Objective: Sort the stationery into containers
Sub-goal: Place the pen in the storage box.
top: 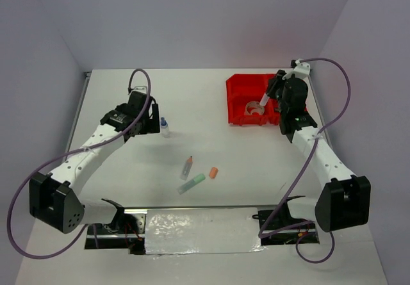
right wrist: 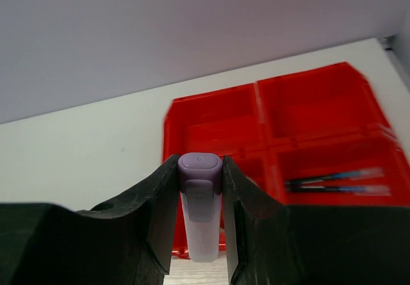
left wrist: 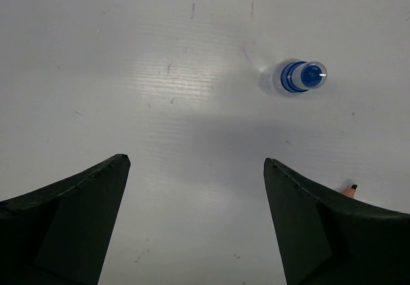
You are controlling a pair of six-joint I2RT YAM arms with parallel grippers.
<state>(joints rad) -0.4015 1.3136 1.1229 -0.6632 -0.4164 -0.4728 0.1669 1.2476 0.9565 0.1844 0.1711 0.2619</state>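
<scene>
Over the red bins (top: 238,88), which sit at about one o'clock on the bench (top: 192,99), a pale highlighter (right wrist: 200,234) with a lilac cap is pinched upright between the right fingers (right wrist: 157,214), just above the near side of the block. A tape roll (top: 255,109) lies in the near-left compartment. In the right wrist view, thin dark pens (right wrist: 336,182), somewhat blurred, lie in the lower-right compartment. Toward six o'clock from the bench's middle, three loose pieces lie near one another but apart: an orange-tipped marker (top: 187,165), a green highlighter (top: 191,183) just nearer than it, and a small orange piece (top: 213,172) at three o'clock of those two. At ten o'clock a clear bottle (left wrist: 295,77) with a blue cap stands upright. The left fingers (left wrist: 70,227) are spread wide with only bare bench between them, and the bottle stands ahead of them at about one o'clock in that wrist view, untouched.
</scene>
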